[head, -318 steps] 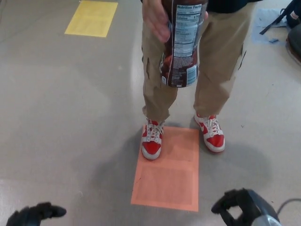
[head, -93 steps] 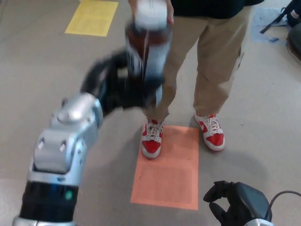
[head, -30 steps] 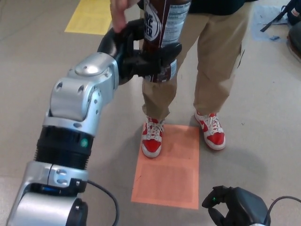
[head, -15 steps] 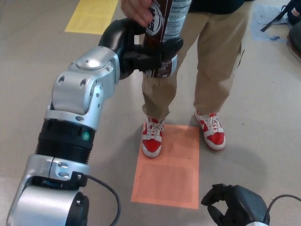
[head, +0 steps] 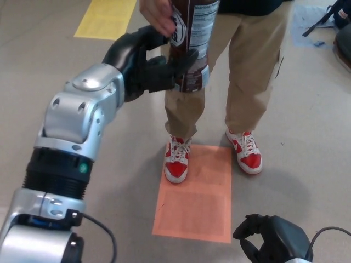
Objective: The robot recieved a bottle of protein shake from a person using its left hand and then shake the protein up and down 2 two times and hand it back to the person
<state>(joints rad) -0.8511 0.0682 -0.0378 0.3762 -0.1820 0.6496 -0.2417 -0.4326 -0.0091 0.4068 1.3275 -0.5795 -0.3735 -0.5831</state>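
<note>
Your left hand [head: 151, 68] is open around the lower part of the bottle [head: 192, 46] while a person's hand [head: 158, 13] grips it higher up.

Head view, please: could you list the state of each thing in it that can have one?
Bottle: upright, off the floor, gripped by one hand.
Left hand: open around the bottle's lower part.
Person's hand: holding the bottle higher up.
Right hand: low, holding nothing; fingers unclear.

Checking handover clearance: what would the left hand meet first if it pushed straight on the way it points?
Probably the person's legs: the left hand, open around the bottle, points toward them, though depth is unclear.
</note>
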